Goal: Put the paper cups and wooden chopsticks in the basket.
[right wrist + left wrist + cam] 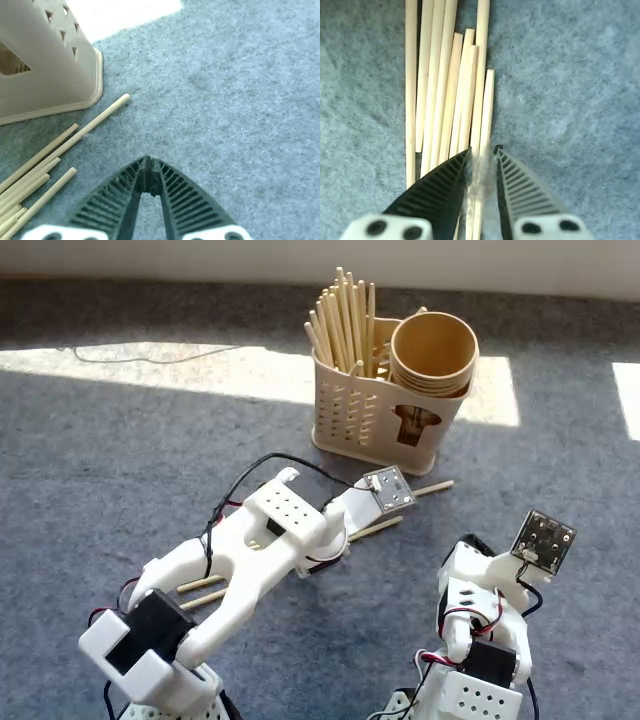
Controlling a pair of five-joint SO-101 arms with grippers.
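Left gripper (482,148), seen from its own wrist camera, was partly open over the loose chopsticks (451,95). Its two dark jaws stood apart around a pair of sticks at the edge of the bundle, while the other sticks lay side by side on the grey carpet (570,90) just beside the jaws. From the right wrist camera, the right gripper (150,161) was shut with nothing in it, its tips touching above the carpet near a lower corner of the basket (55,65); loose sticks lay fanned beside that corner, one with its end just beside the basket's base. From above, the basket stood upright on the carpet with a stack of paper cups (433,348) in one compartment and a sheaf of upright chopsticks (343,322) in the compartment next to it. The left arm (250,550) stretched low toward the basket's front, over the loose chopsticks, which lay in front of the basket and apart from it. The right arm (490,610) sat folded, farther from the basket than the left arm's wrist.
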